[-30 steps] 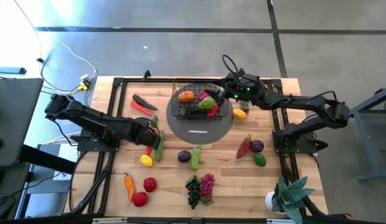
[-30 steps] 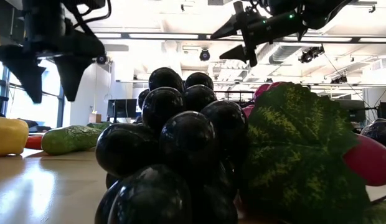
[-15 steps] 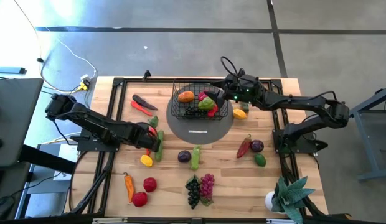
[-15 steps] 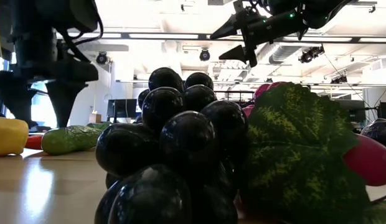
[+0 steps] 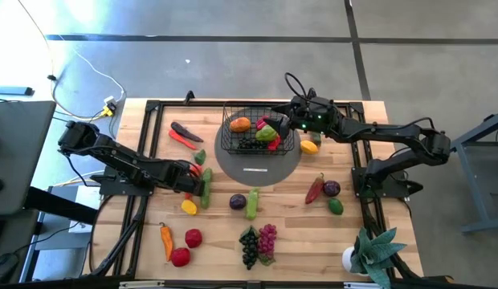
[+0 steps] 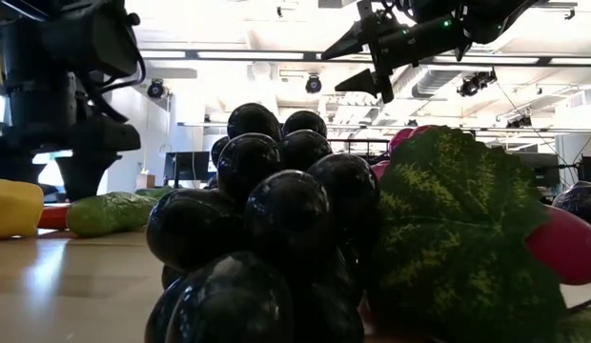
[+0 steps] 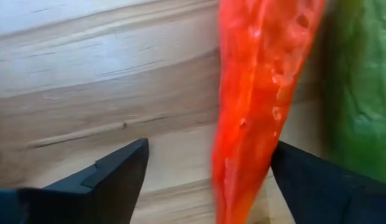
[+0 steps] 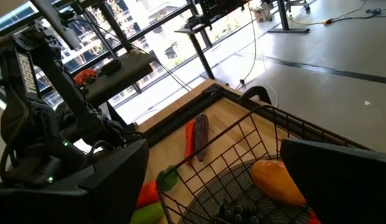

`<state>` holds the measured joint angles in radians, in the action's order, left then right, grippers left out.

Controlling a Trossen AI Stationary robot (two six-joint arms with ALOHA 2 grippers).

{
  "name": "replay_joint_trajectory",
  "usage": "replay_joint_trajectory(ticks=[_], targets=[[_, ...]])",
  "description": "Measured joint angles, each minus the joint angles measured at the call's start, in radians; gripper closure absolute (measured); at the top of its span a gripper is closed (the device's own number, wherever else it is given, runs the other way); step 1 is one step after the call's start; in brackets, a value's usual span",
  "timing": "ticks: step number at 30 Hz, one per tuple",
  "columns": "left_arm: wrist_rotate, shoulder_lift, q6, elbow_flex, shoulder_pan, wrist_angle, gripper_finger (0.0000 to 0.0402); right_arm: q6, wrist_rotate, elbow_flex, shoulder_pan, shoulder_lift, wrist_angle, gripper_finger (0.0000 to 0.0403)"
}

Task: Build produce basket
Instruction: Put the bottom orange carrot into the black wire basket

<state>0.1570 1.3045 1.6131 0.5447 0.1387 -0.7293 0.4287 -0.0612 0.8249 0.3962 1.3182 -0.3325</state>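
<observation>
The left gripper (image 7: 205, 168) is low over the table with its jaws apart around a red pepper (image 7: 258, 93), not yet gripping it. I think it must close, then carry it to the basket (image 5: 259, 136). The right gripper (image 5: 283, 120) waits open over the basket.

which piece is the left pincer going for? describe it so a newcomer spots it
Start at the black wire basket, then go toward the left arm. The left pincer straddles a slim red pepper lying flat beside a green cucumber. It is the thin red piece, unlike the yellow fruit nearby.
</observation>
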Motion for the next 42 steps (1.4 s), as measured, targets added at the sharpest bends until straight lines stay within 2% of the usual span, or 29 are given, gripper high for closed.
replay_joint_trajectory(ticks=[16,22,32,42], targets=[[0.028,0.000,-0.150,-0.007,-0.002,-0.003,0.0242,0.038,0.001,0.000,0.000,0.000,0.000,0.0054],[0.031,0.000,-0.218,-0.007,-0.001,-0.003,0.0288,0.042,0.001,0.000,0.000,0.000,0.000,0.0054],[0.043,-0.073,-0.300,-0.007,0.000,0.044,0.0299,0.038,0.013,0.000,-0.053,0.000,-0.024,0.0054],[0.177,-0.279,-0.363,0.019,-0.003,0.051,0.0299,0.069,0.111,0.000,-0.173,0.000,-0.024,0.0054]])
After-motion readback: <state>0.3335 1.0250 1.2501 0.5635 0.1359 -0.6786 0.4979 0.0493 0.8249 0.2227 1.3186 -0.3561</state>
